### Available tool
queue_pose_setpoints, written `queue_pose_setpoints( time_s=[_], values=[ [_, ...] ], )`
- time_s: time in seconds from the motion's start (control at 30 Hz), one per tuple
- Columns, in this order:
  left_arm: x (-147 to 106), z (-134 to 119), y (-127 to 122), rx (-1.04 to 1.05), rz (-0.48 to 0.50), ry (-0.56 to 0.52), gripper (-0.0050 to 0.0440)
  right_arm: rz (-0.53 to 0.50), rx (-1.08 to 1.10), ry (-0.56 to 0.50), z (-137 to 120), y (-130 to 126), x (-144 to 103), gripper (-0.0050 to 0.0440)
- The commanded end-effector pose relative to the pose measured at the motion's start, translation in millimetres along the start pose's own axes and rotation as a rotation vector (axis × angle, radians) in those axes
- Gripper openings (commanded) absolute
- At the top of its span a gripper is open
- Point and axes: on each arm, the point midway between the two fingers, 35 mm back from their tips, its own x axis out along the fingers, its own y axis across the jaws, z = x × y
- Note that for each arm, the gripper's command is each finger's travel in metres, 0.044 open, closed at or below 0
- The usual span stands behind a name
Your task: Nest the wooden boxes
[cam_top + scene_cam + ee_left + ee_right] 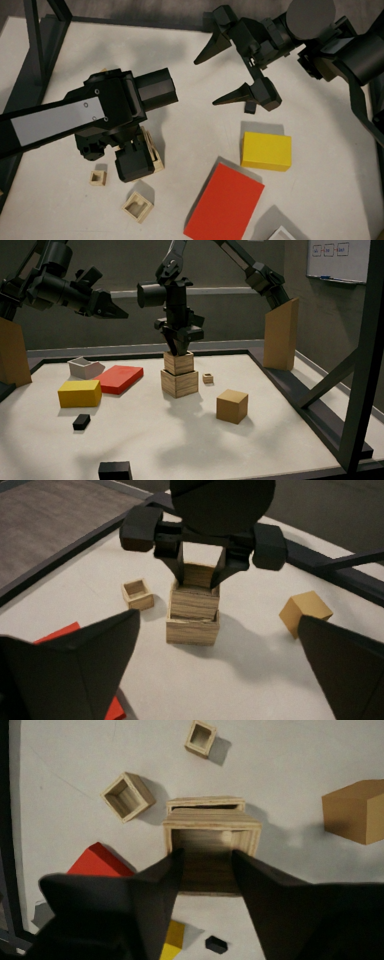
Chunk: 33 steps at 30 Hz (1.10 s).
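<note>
In the exterior view's centre, the right claw (128,158) (179,353) (196,584) (207,853) is partly spread, its fingertips inside an open, striped wooden box (147,138) (178,364) (194,602) (212,826), holding it from within, open side up. That box sits partly inside the biggest wooden box (159,166) (179,384) (191,631) (205,801), upright on the pale bench (184,127) (135,443) (170,680) (290,750). Lower left in the top view, a medium square wooden box (137,207) (138,596) (127,797) and a tiny wooden box (98,178) (207,378) (201,740) (quite the baby) stand apart. Upper right there, the left claw (203,84) (127,315) (220,620) is wide open, gripping nothing.
</note>
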Motion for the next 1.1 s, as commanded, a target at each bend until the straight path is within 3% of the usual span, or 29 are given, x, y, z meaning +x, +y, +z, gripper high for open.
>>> queue_pose_setpoints(
  time_s=[0.0, 1.07],
  values=[
    [0.9, 6.1, -2.3, -0.018, 0.0, -0.005, 0.04, 0.004, 0.011, 0.012, -4.9, 3.8, -0.7, 0.0269],
    [0.9, 6.1, -2.3, -0.018, 0.0, -0.005, 0.04, 0.02, 0.043, -0.002, -9.8, 3.4, 28.3, 0.0269]
  ],
)
